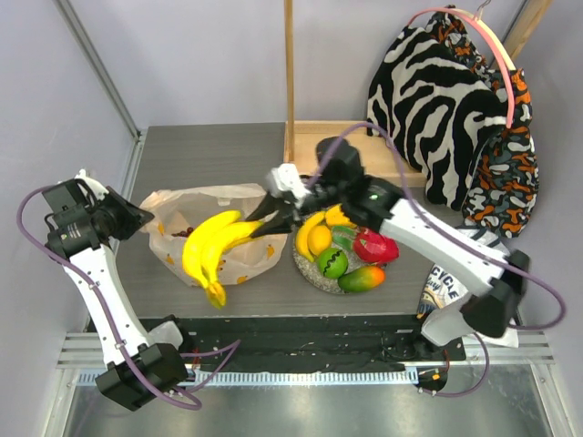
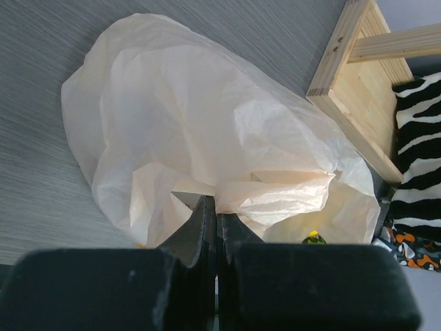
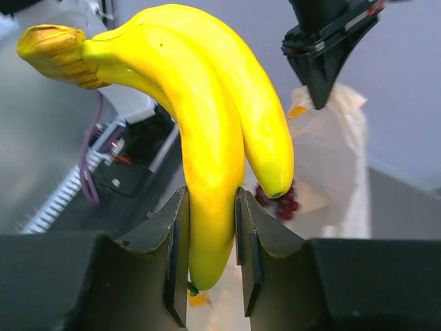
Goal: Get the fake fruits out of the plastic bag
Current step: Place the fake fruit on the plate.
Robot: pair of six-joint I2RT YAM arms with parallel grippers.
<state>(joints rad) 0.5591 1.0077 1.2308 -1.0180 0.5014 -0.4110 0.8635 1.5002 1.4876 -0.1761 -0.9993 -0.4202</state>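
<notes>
**A:** Where are the bananas (image 3: 207, 103)?

**B:** In the right claw (image 3: 211, 196). Its two fingers are narrowed onto one banana of the bunch, near the tip end. The brown stalk end sticks out away from the claw. From above, the bunch lies over the plastic bag (image 1: 173, 205), outside it.

**A:** And the bag itself?

**B:** It lies crumpled on the grey desk (image 1: 209, 155), left of centre. The left claw (image 1: 144, 218) is closed tight on a fold at the bag's left end. Its wrist view shows the fingers pinched together with the thin film at their tips.

**A:** Anything inside?

**B:** A dark red grape bunch (image 3: 279, 203) shows inside the bag, just left of the bananas. The film hides the rest, so I cannot tell if there is more.

**A:** What does the plate hold?

**B:** The speckled grey plate (image 1: 319, 279) sits just right of the bag and carries a heap. There is a lemon (image 1: 319, 240), a small green watermelon (image 1: 331, 263), a red fruit (image 1: 375, 246) and a green-and-red mango (image 1: 362, 279), all touching. The right arm passes above its far side.

**A:** And behind that?

**B:** A wooden frame (image 1: 310, 138) stands at the desk's far edge. A zebra-print cloth (image 1: 428, 91) hangs to the right.
</notes>
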